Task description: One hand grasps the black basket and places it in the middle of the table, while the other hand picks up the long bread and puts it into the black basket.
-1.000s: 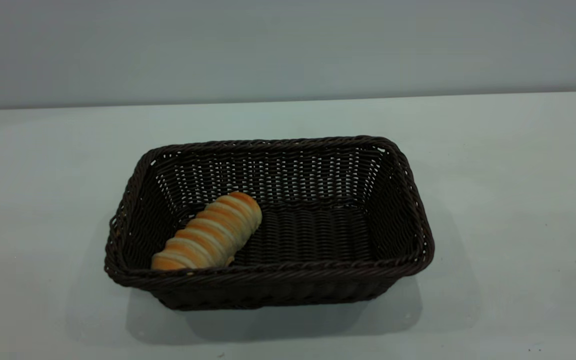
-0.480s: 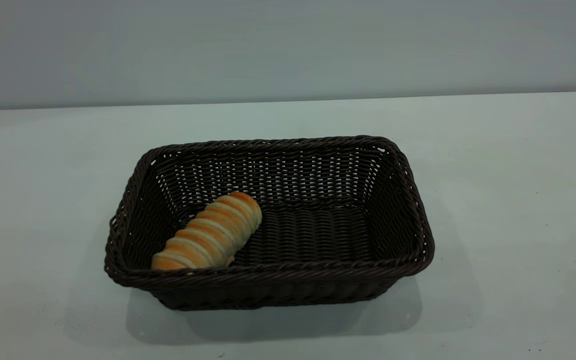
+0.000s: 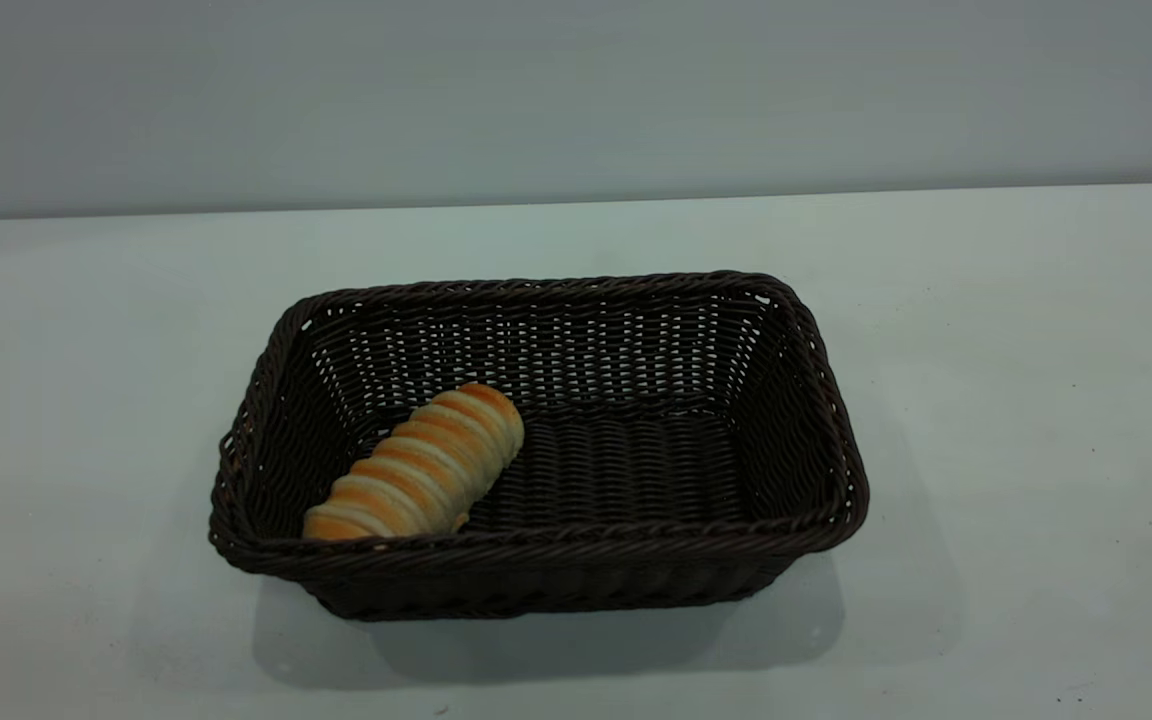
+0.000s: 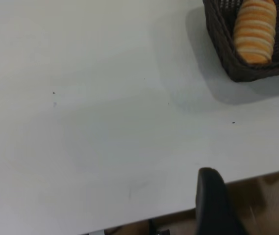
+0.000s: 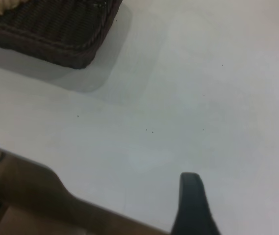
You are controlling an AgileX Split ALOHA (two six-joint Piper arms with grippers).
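Since the long bread (image 3: 416, 464) lies inside the black basket (image 3: 546, 560) near mid-worktop (image 3: 1016, 400), the task looks finished.

The roll rests slanted in the basket's left end, one tip against the near wall, likely because it settled where it was let go. Neither arm shows in the exterior view. Each wrist view shows one dark finger, the left gripper (image 4: 213, 200) and the right gripper (image 5: 192, 203), over the worktop's near edge, well apart from the basket; whether the fingers are apart or together, I cannot tell.
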